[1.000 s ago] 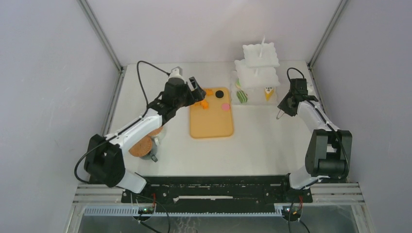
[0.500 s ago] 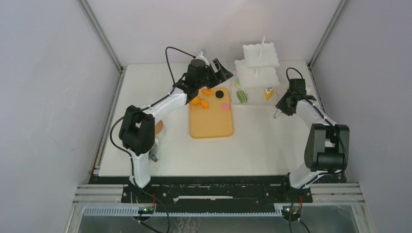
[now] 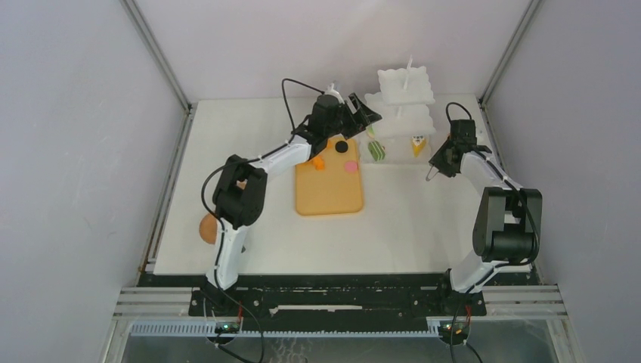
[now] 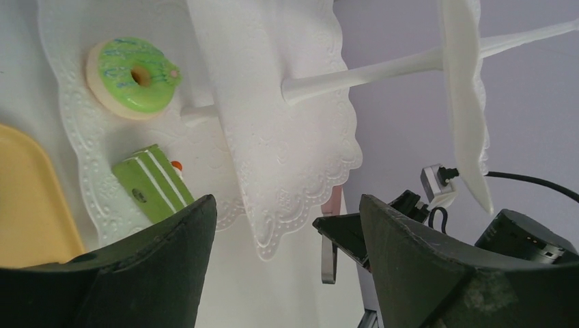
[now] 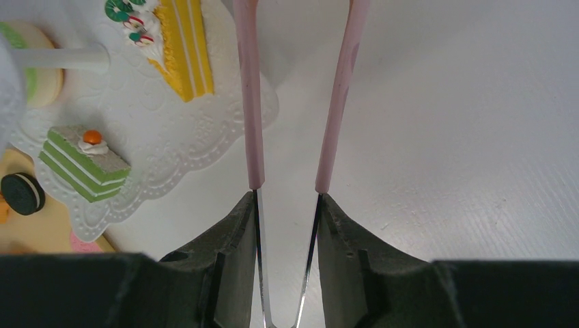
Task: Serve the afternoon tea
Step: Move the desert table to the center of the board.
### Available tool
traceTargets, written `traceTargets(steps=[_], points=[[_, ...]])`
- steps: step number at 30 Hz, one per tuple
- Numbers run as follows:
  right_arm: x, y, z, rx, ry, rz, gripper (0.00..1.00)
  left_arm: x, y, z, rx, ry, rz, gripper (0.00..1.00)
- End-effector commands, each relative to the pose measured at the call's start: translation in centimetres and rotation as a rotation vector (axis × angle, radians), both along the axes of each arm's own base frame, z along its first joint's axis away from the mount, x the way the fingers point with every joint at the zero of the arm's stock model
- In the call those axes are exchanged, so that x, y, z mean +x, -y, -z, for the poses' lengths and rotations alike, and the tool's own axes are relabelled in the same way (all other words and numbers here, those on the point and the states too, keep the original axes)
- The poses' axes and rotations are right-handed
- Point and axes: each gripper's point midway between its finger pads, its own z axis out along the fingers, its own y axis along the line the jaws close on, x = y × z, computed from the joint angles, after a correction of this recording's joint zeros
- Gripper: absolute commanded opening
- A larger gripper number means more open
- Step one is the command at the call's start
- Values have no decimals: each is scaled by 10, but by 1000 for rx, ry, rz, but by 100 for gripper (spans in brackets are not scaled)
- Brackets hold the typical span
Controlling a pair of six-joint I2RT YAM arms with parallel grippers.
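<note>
Right gripper [image 5: 287, 201] clasping pink tongs [image 5: 249, 102], yellow wedge [image 5: 181, 51] ahead-left

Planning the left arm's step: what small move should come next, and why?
Probably ease in and close on a tier edge of the stand to steady it: the left gripper is open, empty, facing that edge, while the right gripper holds the tongs.

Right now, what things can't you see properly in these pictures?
Top view: the left arm covers part of the orange tart and the tan board corner.
Top view: cork coaster half behind the left arm; no mug visible.
Right wrist view: pink tongs cut off by the top edge.
Left wrist view: green cake slice dips behind a finger.
</note>
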Motion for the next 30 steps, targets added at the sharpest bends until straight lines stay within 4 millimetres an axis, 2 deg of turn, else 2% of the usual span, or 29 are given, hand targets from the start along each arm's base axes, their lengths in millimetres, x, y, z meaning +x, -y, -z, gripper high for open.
traceTargets(steps=[1,7,11,18,24,30], points=[[28,5,-27,-5,106,23,23,1,25,-27,-98,41,36,81],[32,4,-29,-3,114,23,23,-2,39,-2,-103,-3,62,75],[33,5,-27,-3,112,24,23,-5,42,8,-112,-23,74,66],[30,10,-25,-36,94,19,23,-8,42,9,-121,-21,99,42],[26,18,-24,-56,79,30,23,-13,43,7,-123,-13,132,33],[22,25,-29,-70,80,43,23,-22,42,-4,-119,20,199,24]])
